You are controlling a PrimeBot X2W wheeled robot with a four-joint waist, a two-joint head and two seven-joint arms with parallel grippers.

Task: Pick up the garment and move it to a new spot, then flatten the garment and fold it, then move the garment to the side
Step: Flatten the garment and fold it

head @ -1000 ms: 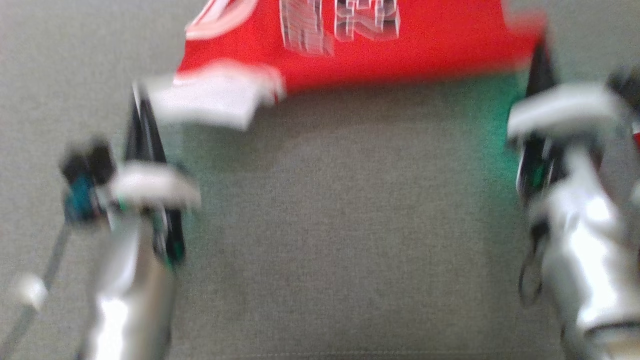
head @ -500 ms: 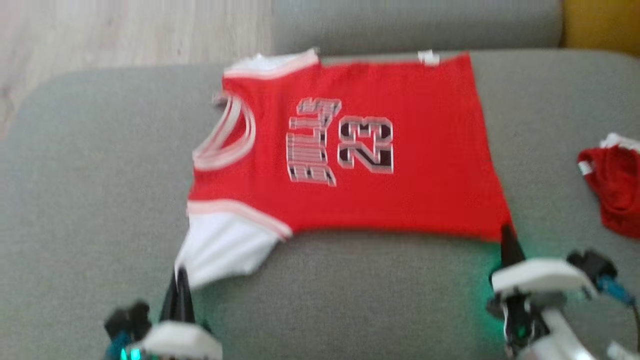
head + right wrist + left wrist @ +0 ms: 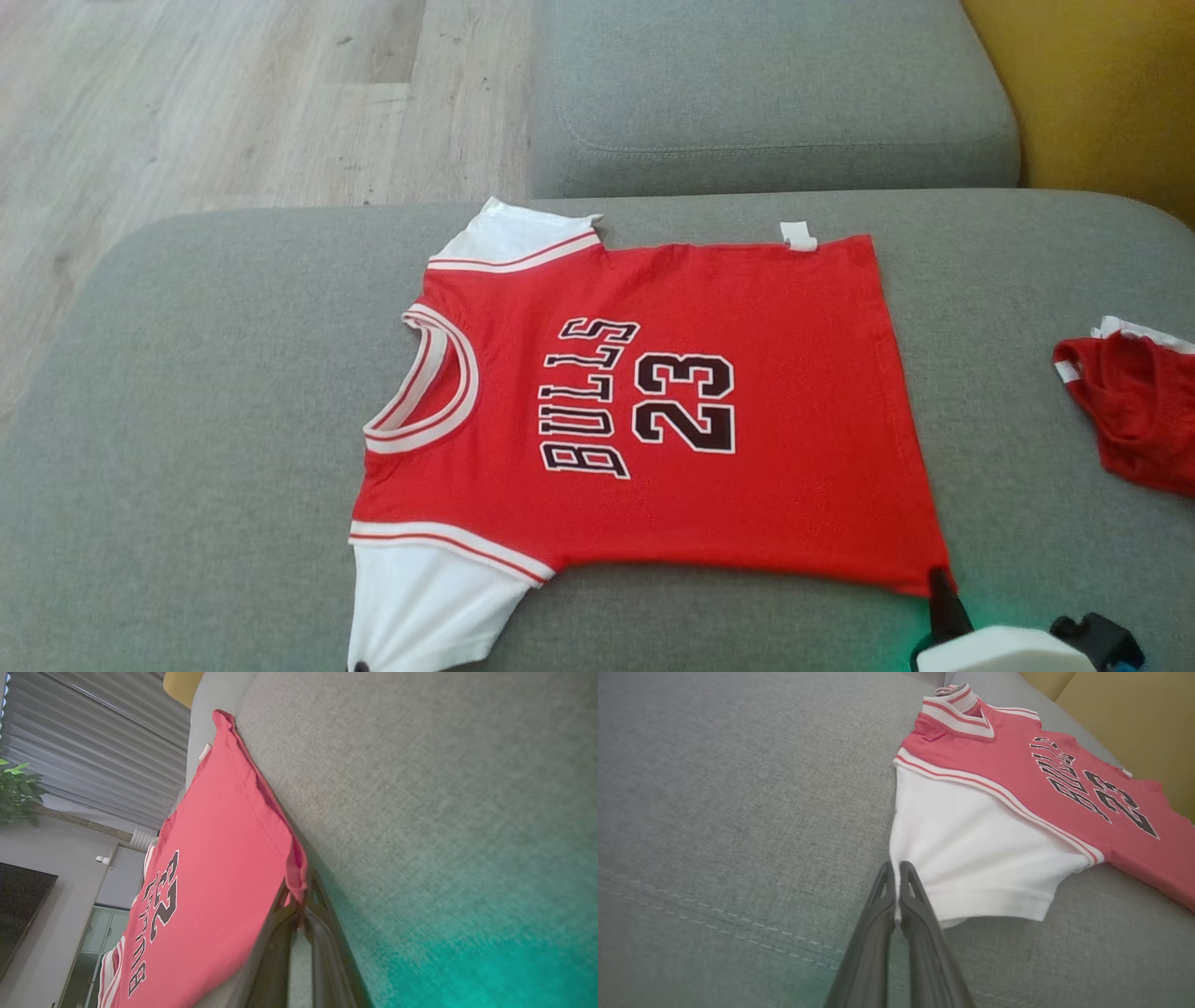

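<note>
jersey (image 3: pixel 794 373) flat on grey sofa cushion (image 3: pixel 187 420)

1 jersey (image 3: pixel 653 401); 1 crumpled cloth (image 3: pixel 1134 411); 1 left gripper (image 3: pixel 896 867); 1 right gripper (image 3: pixel 300 895).

The jersey (image 3: pixel 653 392) is showing bright red across its body, with plain white sleeves (image 3: pixel 420 607). Red-and-white stripes are banding its collar (image 3: pixel 439 392) and running along each sleeve seam. Black lettering (image 3: pixel 644 397), "BULLS" and "23", is standing edged in white on the chest. A small white label (image 3: pixel 798 235) is showing at the hem. The sofa (image 3: pixel 187 420) is showing a flat grey weave, and a green glow is tinting it beside the black right gripper (image 3: pixel 941 588). The left gripper (image 3: pixel 896 872) is showing dark grey. A second garment (image 3: pixel 1134 420) is showing red with white trim. The floor (image 3: pixel 187 93) is showing pale wood grain.
</note>
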